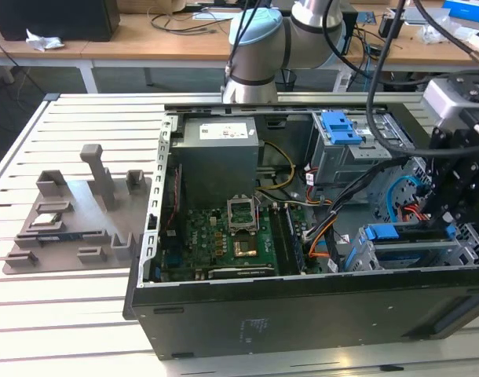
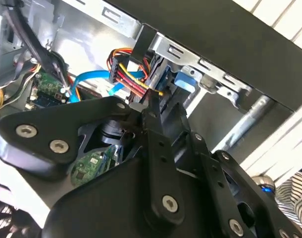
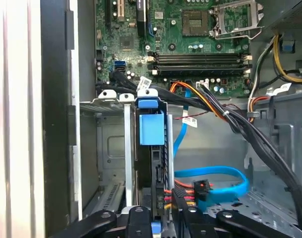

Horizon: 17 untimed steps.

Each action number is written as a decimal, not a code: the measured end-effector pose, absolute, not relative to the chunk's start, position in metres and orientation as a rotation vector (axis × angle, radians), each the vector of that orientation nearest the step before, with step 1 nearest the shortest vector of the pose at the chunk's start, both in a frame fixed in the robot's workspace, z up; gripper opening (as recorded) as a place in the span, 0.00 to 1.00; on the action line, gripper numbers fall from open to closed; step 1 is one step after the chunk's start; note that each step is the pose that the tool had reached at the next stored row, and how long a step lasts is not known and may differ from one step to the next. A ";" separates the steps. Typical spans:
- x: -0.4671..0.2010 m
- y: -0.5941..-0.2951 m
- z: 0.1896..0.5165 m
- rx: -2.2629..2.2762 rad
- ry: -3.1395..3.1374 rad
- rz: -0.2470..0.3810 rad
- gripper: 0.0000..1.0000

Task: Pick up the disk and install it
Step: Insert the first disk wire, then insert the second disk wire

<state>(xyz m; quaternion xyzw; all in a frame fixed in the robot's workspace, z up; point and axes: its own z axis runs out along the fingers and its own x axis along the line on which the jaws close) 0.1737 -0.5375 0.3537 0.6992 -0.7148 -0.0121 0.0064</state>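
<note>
Blue plastic frames the disk (image 3: 152, 130), which stands on edge in the drive cage (image 3: 111, 148) of the open computer case (image 1: 302, 314), apparently almost seated. The gripper (image 3: 161, 218) is at its right end; whether its fingers clamp it I cannot tell. The case lies on a white slatted table (image 1: 59, 314), with desks (image 1: 106, 43) behind.

A white slatted metal worktable (image 1: 74, 314) fills the foreground. Behind it, long light wooden desks (image 1: 145, 35) on white legs hold tangled black cables (image 1: 192, 23) above a grey floor (image 1: 27, 78).
</note>
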 end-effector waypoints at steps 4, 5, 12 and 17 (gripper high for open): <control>0.174 -0.536 0.368 2.188 -2.237 -0.037 0.16; 0.174 -0.536 0.371 2.188 -2.237 -0.037 0.11; 0.174 -0.536 0.375 2.188 -2.237 -0.037 0.11; 0.174 -0.536 0.376 2.188 -2.237 -0.037 0.17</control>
